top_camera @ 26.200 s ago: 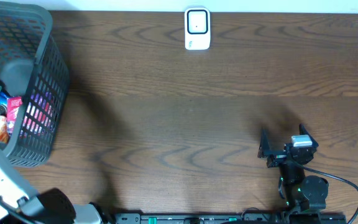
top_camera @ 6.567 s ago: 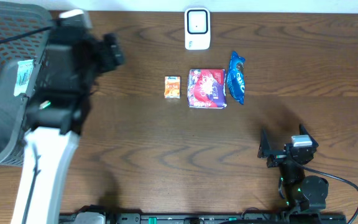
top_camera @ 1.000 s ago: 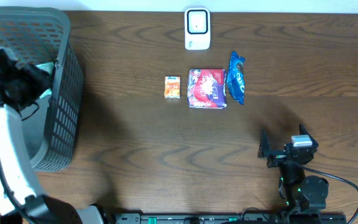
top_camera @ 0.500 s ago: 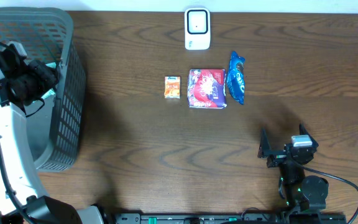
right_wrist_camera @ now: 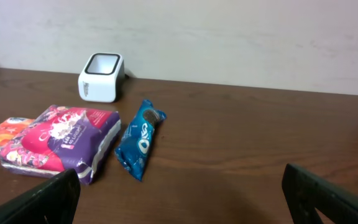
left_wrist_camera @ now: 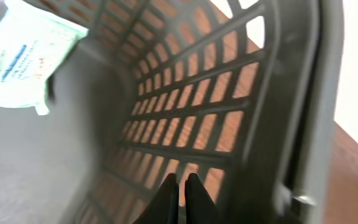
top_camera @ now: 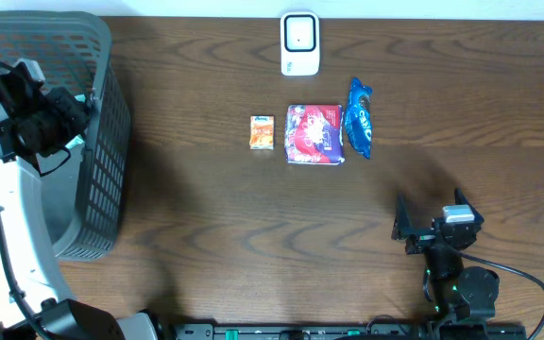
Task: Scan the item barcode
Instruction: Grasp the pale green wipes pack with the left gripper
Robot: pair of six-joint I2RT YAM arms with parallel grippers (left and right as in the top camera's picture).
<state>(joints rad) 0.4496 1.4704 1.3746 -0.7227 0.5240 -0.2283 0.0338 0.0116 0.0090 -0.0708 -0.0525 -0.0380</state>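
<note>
Three packs: orange pouch (top_camera: 263,131), pink pack (top_camera: 314,133) and blue cookie pack (top_camera: 360,117) lie in a row on the table (top_camera: 253,236), near the scanner (top_camera: 299,42).
Left side: left gripper (left_wrist_camera: 180,186) is inside the basket (top_camera: 97,170), fingertips pressed together on nothing, close to the mesh wall.
Basket floor: white packet (left_wrist_camera: 27,59) lies apart from the left gripper.
Right side: right gripper (right_wrist_camera: 185,196) sits low over the table, jaws spread wide and holding nothing, well apart from the packs.

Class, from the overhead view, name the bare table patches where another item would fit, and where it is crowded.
Bare wood lies between the basket and the orange packet, right of the Oreo packet, and in the band between that row and the right gripper. Crowded: orange packet, pink-purple pack and Oreo packet side by side, near the scanner.
</note>
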